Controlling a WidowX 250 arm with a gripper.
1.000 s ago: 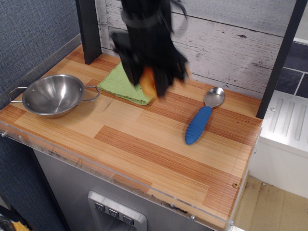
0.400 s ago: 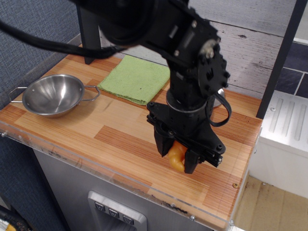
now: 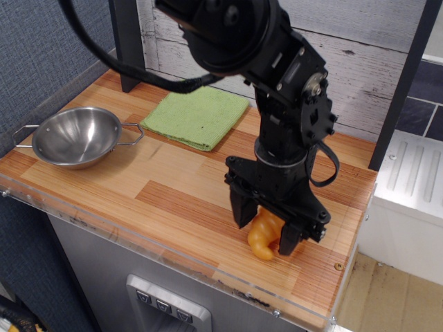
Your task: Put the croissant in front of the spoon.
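The orange-yellow croissant (image 3: 262,241) lies on the wooden counter (image 3: 173,194) near its front right edge. My black gripper (image 3: 266,234) points straight down over it. Its two fingers stand on either side of the croissant, spread apart, with the tips close to the counter. The fingers look loose around the croissant rather than pressed on it. The spoon is hidden behind my arm and gripper.
A steel two-handled bowl (image 3: 76,137) sits at the left. A green cloth (image 3: 199,116) lies at the back by the plank wall. A dark post (image 3: 128,45) stands at the back left. The counter's front edge has a clear plastic lip (image 3: 159,250).
My gripper carried the croissant from over the green cloth to the front right, lowered it to the counter, and its fingers have spread apart around it.
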